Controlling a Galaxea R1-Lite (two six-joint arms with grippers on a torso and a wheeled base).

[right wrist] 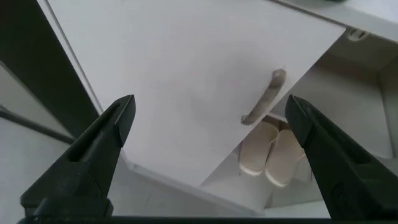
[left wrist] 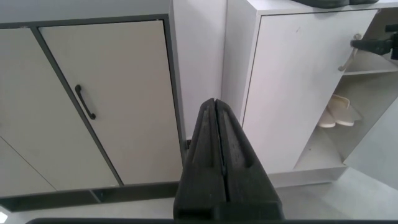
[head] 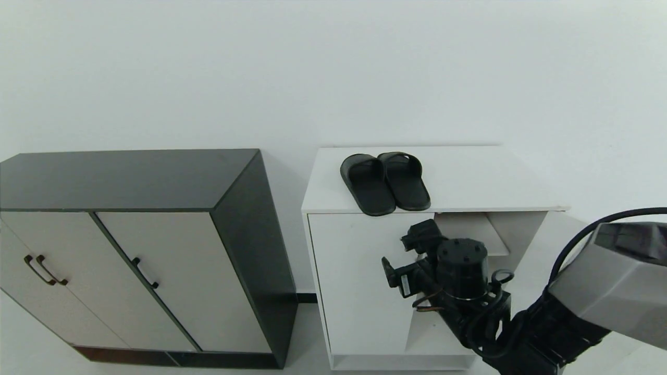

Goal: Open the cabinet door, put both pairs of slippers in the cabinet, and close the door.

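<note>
**Right arm.** Your right gripper (right wrist: 210,104) hangs in front of the door (right wrist: 186,81) of the white cabinet (head: 500,177). Its fingers (right wrist: 112,137) are spread wide to either side of the handle (right wrist: 264,96) and clear of it. I judge this stance is for working the door, not for carrying.

**Door.** It stands swung open, so the compartment is accessible.

**Slippers.** The white slippers (right wrist: 267,152) lie side by side on a low cabinet shelf, inside. The black slippers (head: 384,182) sit paired on the cabinet top near its front edge, probably staged for an easy pick. That pair is yet to go in.

**Left arm.** Your left gripper (left wrist: 215,104) is held low, facing both cabinets, fingers pressed together and empty.

**Other.** The dark cabinet (head: 125,177) alongside is shut.

**Markings.** No legible brand, label or writing.
</note>
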